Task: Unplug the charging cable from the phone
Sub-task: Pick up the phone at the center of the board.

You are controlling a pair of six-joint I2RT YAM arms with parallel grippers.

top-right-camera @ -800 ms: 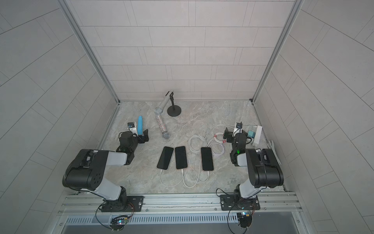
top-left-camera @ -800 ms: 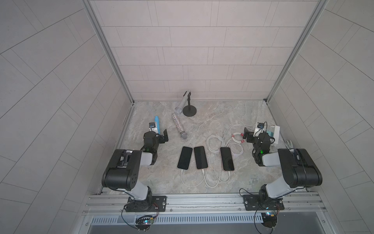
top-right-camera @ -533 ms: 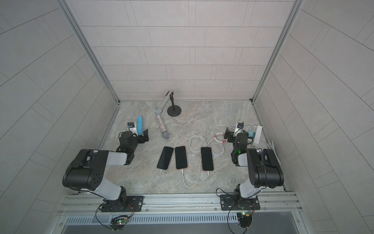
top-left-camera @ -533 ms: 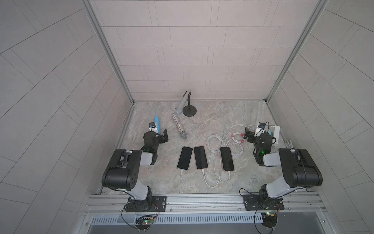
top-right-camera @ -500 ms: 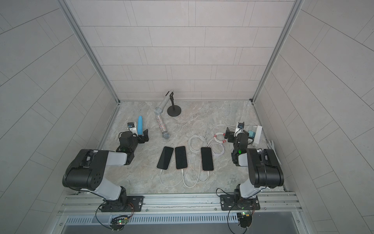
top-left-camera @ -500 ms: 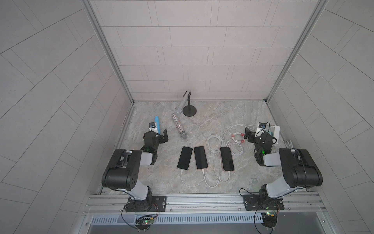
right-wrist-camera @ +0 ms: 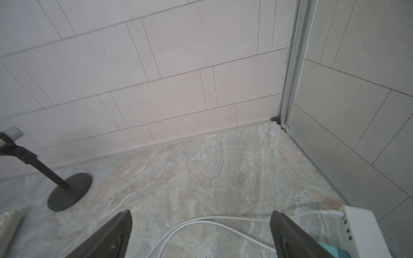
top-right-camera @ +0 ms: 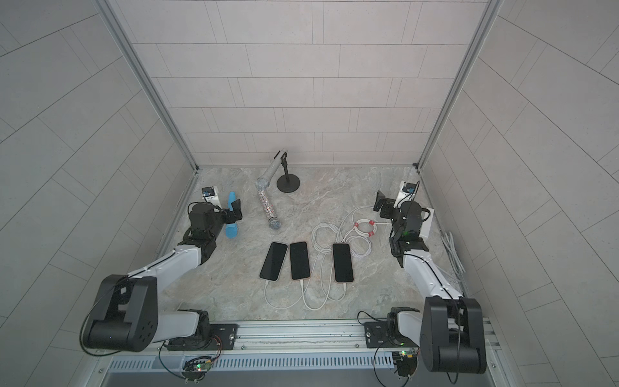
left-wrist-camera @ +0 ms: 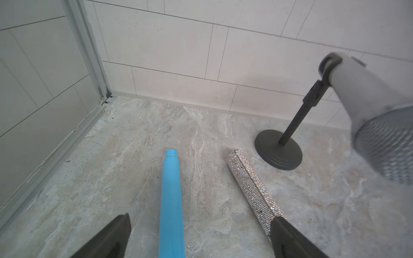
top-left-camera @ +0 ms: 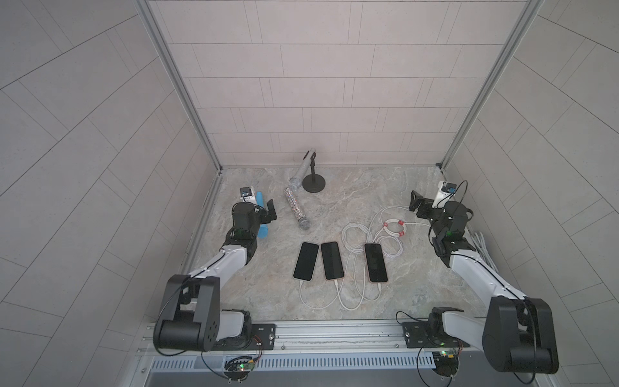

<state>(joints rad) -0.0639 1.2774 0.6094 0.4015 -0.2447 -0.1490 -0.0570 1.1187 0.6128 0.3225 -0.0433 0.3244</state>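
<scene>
The grey marbled tabletop (top-left-camera: 418, 268) is spreading out beneath both arms. The left gripper (left-wrist-camera: 201, 219) is hanging with its jaws spread wide and empty over a light-blue plastic tube (left-wrist-camera: 171, 201), beside a silver glittery microphone (left-wrist-camera: 252, 192). The right gripper (right-wrist-camera: 201, 214) is gaping too, holding nothing, near a white power strip (right-wrist-camera: 362, 232). Three black smartphones (top-left-camera: 332, 260) are lying face up mid-table, well apart from both grippers, each with a white charging cable (right-wrist-camera: 234, 218) plugged into its near end.
</scene>
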